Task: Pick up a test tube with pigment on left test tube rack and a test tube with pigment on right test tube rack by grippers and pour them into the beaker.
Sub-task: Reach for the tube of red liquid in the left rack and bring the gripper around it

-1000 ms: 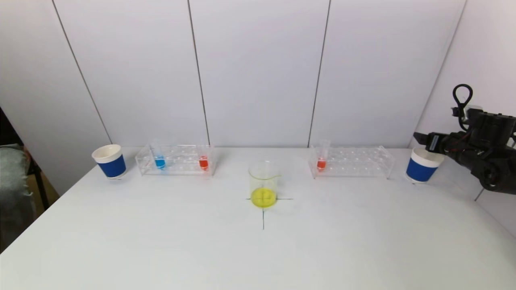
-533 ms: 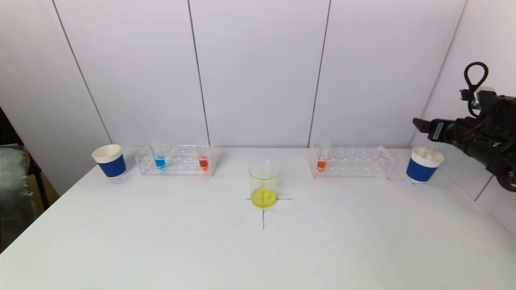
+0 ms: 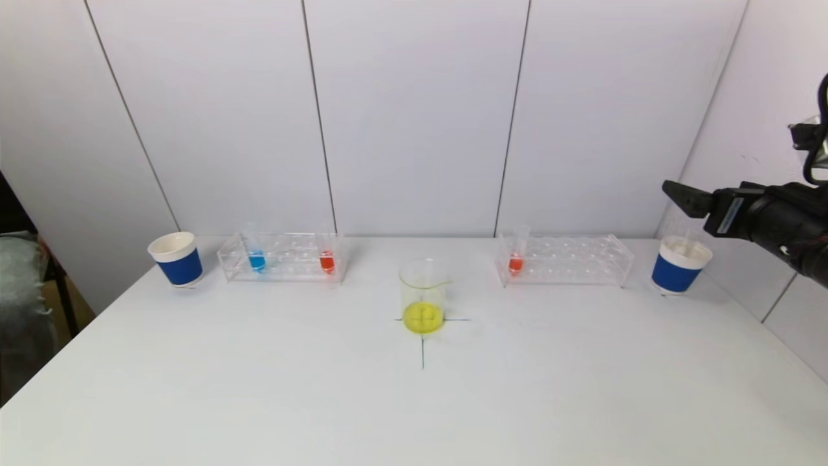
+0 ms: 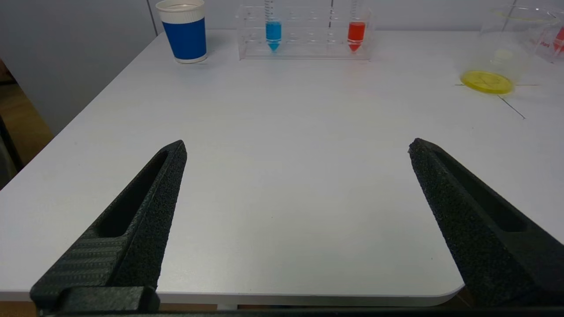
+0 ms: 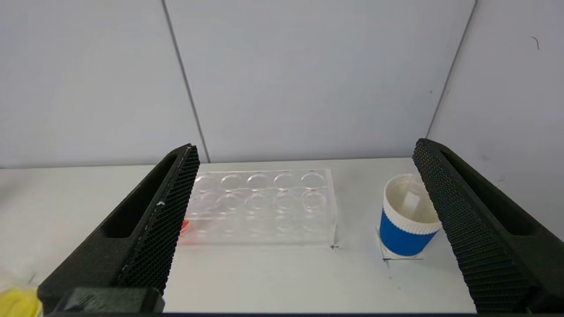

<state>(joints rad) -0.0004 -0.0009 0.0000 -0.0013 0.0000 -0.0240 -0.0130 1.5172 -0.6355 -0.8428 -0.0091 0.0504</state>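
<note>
Wrist views show right gripper [image 5: 304, 145] and left gripper [image 4: 297, 147] spread, empty.

Through the right wrist camera I see my right gripper [image 5: 304, 149] with its two black fingers [image 5: 154, 224] spread wide apart, nothing between them, held above the white table [image 5: 273, 277]. Past them, the clear right test tube rack [image 5: 264, 207] sits near the table's far edge, one end hidden behind a finger, with a bit of red pigment [image 5: 184, 226] showing there. Just beside the rack's other end stands a blue paper cup [image 5: 407, 220] with a white rim, something pale resting inside. A yellow patch [image 5: 17, 301] shows at the frame's corner.
</note>
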